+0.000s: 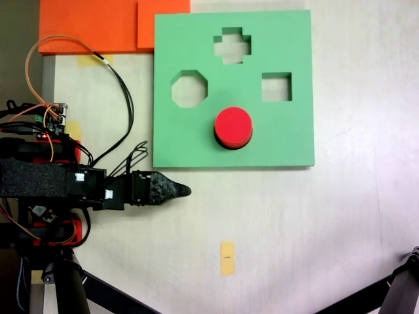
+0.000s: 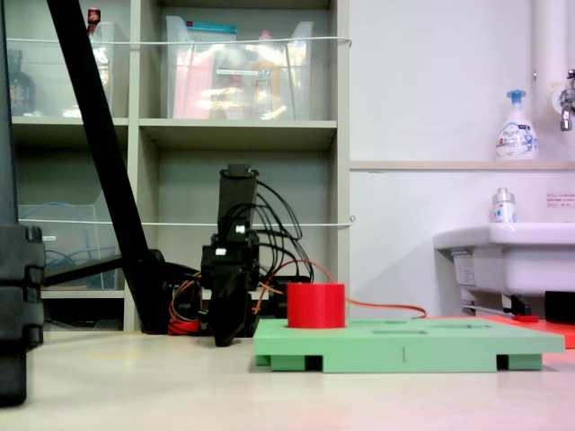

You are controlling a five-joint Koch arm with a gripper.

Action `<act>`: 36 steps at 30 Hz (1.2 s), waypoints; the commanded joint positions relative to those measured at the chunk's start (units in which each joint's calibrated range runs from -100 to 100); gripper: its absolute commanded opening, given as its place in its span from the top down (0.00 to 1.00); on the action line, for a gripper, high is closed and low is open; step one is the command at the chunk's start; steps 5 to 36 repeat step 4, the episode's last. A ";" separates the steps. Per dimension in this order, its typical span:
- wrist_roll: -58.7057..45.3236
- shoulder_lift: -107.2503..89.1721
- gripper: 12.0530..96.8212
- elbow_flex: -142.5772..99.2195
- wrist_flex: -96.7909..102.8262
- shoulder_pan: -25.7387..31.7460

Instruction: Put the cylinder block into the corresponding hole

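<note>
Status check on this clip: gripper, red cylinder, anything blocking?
Gripper off the green board, holding nothing; jaw state unclear. Cylinder block standing on the board, protruding. Nothing in the way.

We see red cylinder block point(image 1: 233, 126) point(image 2: 315, 305) upright, flat round top up, on green foam board, below octagonal and square cut-outs. We judge it seated in corresponding hole, probably; rim hidden beneath block. Most of its height stands above board surface.
</note>
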 commanded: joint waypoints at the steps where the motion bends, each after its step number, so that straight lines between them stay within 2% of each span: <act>1: -0.05 -0.41 0.56 -1.27 -4.15 0.00; 36: -0.05 -0.41 0.56 -1.27 -4.15 0.00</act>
